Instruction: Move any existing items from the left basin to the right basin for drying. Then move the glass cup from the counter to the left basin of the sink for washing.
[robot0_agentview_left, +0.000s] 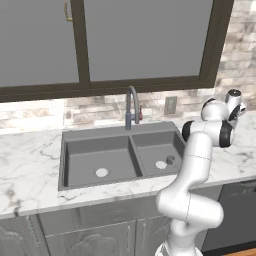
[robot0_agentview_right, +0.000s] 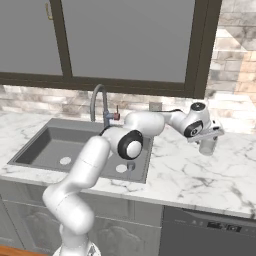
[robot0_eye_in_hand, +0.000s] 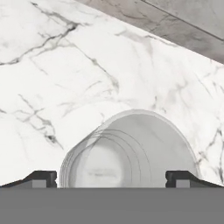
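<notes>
The gripper (robot0_eye_in_hand: 112, 178) stood with its fingertips apart, flanking the glass cup (robot0_eye_in_hand: 131, 151) at the bottom centre of the hand view; the cup stood on the worktop (robot0_agentview_right: 200, 175) at the right of the right base view. Judged risk: closing off-centre could tip or squirt the thin, slick tumbler sideways across the marble.

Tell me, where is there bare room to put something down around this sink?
The left basin is bare apart from its drain. The counter left of the sink is open marble. The right basin holds a small dark object by its drain. Right of the sink, the gripper surrounds the glass cup.
</notes>
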